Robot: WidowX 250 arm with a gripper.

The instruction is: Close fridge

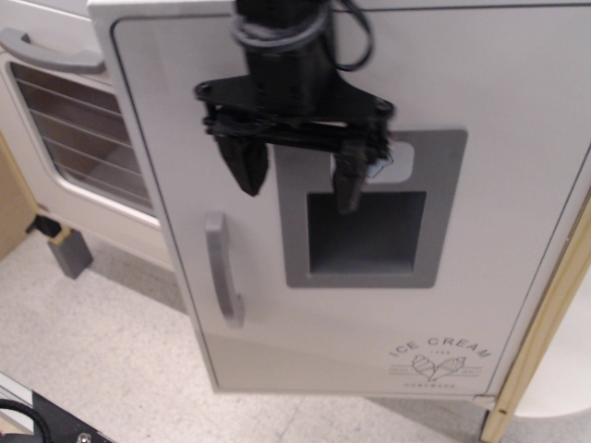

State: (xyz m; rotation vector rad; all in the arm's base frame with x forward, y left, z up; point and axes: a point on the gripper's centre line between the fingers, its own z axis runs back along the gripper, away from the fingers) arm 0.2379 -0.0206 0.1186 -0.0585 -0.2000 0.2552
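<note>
The black arm reaches down from above, its pincer [297,177] pointing downward, fingers spread apart.

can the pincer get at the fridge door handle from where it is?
Probably yes: the open pincer hangs in front of the fridge door, and nothing sits between it and the vertical grey handle.

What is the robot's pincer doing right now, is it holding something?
Pincer: open, holding nothing, hanging in front of the fridge door.
</note>
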